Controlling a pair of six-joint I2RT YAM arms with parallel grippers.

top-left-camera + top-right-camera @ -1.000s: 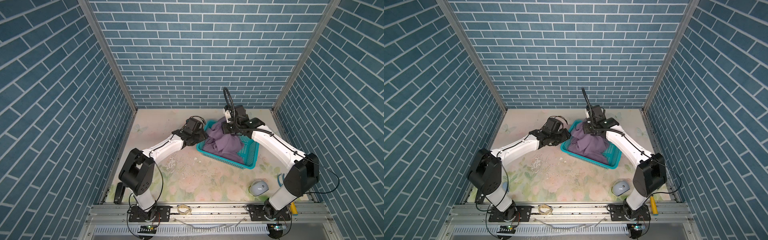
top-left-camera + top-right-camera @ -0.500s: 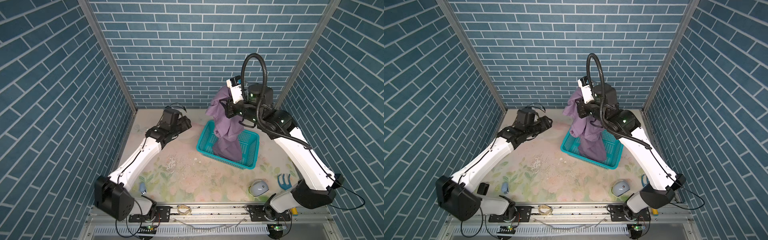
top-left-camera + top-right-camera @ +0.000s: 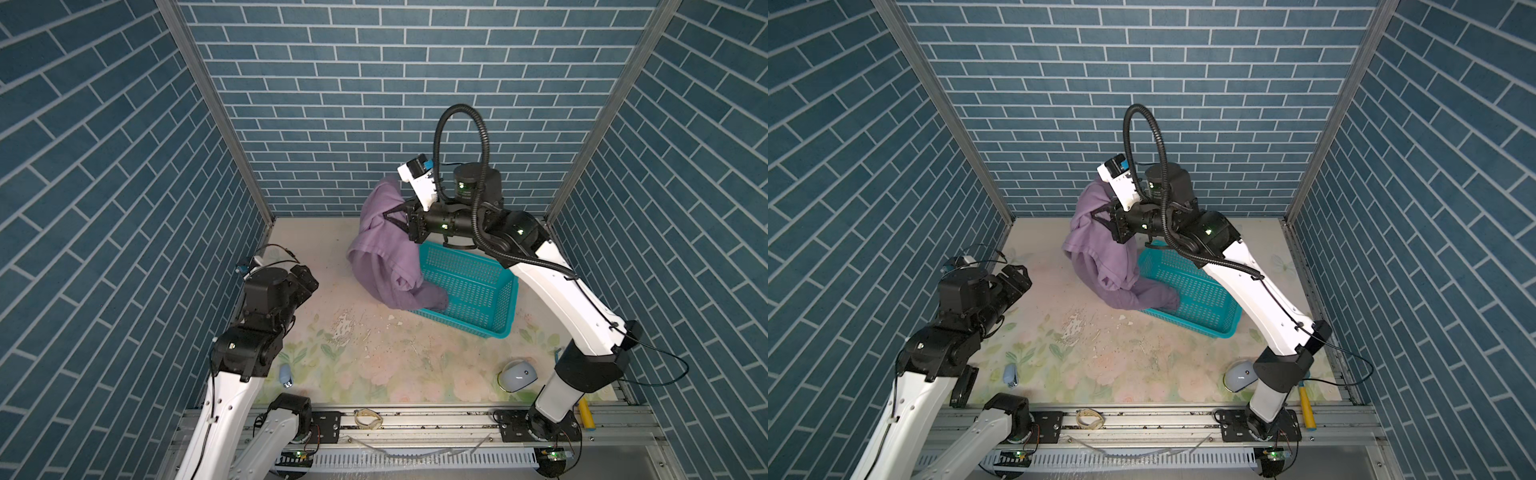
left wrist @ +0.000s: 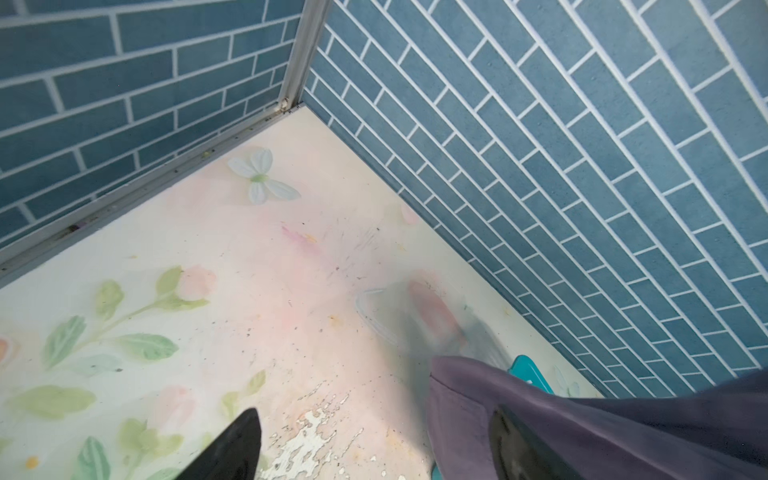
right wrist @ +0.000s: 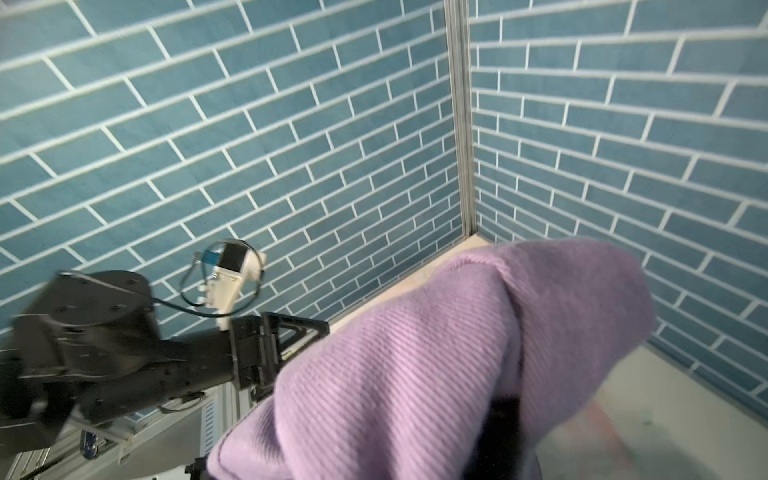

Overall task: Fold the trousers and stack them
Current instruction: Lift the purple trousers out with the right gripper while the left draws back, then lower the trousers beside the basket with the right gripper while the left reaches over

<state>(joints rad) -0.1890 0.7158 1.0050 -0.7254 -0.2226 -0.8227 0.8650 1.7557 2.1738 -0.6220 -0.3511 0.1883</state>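
Blue-brick walls box the flowered bench (image 3: 374, 361). In both top views my right gripper (image 3: 388, 218) clamps the trousers (image 3: 380, 257), which drape into the basket (image 3: 498, 299); the left wrist view shows the fingers (image 4: 235, 449) of my left gripper (image 4: 374, 419) apart.

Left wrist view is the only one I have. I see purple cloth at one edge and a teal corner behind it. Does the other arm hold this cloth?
Observer: Yes. The right gripper is shut on the trousers and holds their upper part up in the air.
Operator: Are they fully out of the basket?
Observer: No. Their lower end lies inside the teal basket, at the corner nearest the left arm.
Operator: Does my gripper touch them?
Observer: No. In both top views the left gripper stands open, apart from the cloth.
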